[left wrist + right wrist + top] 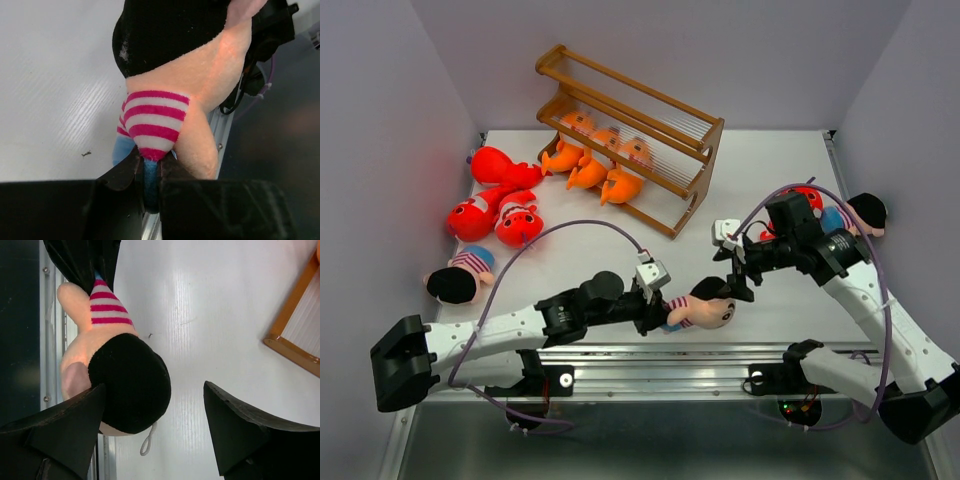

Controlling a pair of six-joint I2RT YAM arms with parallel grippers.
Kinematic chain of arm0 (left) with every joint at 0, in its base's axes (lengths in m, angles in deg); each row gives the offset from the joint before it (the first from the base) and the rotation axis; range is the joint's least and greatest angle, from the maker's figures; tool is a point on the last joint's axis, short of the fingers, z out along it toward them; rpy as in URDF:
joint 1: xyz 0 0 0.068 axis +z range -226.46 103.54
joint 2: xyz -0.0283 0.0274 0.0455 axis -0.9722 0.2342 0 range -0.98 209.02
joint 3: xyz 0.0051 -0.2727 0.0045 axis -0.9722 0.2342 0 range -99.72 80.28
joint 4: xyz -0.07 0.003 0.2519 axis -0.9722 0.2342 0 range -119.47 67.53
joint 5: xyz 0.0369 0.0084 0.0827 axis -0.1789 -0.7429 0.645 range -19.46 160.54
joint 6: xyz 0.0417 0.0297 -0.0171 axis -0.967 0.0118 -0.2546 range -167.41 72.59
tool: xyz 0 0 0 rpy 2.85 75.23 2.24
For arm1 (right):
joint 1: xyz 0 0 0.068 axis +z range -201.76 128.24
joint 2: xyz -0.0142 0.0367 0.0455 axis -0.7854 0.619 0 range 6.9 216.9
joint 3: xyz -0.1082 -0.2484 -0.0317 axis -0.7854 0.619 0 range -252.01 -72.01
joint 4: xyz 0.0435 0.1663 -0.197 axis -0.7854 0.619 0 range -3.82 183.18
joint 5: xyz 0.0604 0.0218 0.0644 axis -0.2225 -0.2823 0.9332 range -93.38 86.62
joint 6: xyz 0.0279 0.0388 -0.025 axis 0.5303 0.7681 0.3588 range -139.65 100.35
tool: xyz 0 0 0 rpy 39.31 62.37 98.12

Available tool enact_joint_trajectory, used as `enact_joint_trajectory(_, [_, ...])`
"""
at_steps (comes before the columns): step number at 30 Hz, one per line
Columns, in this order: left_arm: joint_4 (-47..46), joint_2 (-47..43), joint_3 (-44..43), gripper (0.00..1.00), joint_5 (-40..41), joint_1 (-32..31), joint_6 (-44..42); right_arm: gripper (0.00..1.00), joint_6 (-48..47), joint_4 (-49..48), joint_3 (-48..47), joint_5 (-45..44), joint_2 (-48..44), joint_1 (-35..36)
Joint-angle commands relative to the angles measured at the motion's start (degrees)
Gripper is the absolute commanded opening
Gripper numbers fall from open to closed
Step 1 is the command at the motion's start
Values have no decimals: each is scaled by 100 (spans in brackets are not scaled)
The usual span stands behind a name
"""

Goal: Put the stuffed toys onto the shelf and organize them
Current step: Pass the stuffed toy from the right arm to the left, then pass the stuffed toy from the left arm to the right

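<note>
My left gripper (658,308) is shut on the blue legs of a doll (705,312) with black hair and a red-white striped shirt, near the table's front edge. The left wrist view shows the pinch (150,167) below the striped shirt (155,117). My right gripper (735,282) is open, its jaws on either side of the doll's black-haired head (131,382), one finger (70,425) next to it. The wooden shelf (632,112) stands at the back with three orange fish (595,168) on its lowest tier.
Three red sharks (485,205) lie left of the shelf. Another doll (460,278) lies at the front left. A doll (858,213) and a red toy (808,194) lie at the right behind my right arm. The shelf's corner (295,322) shows in the right wrist view.
</note>
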Motion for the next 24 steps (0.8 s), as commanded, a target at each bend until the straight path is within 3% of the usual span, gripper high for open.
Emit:
enact_joint_trajectory(1, [-572, -361, 36, 0, -254, 316, 907, 84, -368, -180, -142, -109, -240, -31])
enact_joint_trajectory(7, [-775, -450, 186, 0, -642, 880, 1761, 84, -368, -180, -98, -91, -346, -84])
enact_joint_trajectory(16, [-923, -221, 36, 0, -730, 1074, 1911, 84, 1, -215, -380, -84, -267, -84])
enact_joint_trajectory(24, [-1232, -204, -60, 0, -924, 1074, 2087, 84, 757, -1278, 306, -145, -153, -84])
